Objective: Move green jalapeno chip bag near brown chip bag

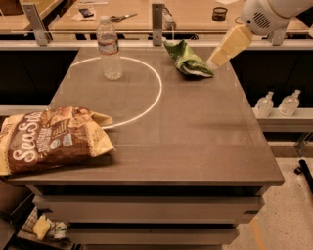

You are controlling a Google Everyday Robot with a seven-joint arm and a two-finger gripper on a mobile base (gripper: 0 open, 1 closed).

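— Where do we find the green jalapeno chip bag [187, 61]?

— We see it at the far side of the grey table [195, 141], right of the middle, lying crumpled with its pale edge turned toward the right. It sits just outside the white circle [161, 90] marked on the tabletop. We cannot read any lettering on it from here.

— And the gripper [214, 62]?

— It hangs on the tan end of the arm, which slants down from a white housing [264, 17] at the top right. In the picture its tip appears near the pale right end of the green bag. We cannot tell whether it touches the foil, and we cannot tell whether the gripper is open or closed.

— What about the brown chip bag [51, 139]?

— It lies flat on the near left corner, overhanging the table's left edge, well apart from the green bag. We read big white script on it, "Sea Sal", with the rest lost in a crease. Smaller print and a round green mark sit beside the script, too small for us to make out. Its ends are yellowish.

— Anything else we can name?

— A clear water bottle [110, 48] stands upright inside the circle, near its far rim, with a pale label we cannot read. Right of the table, two small clear bottles [264, 104] stand side by side on a low shelf. On the wooden counter behind we make out a small black cup [220, 13].
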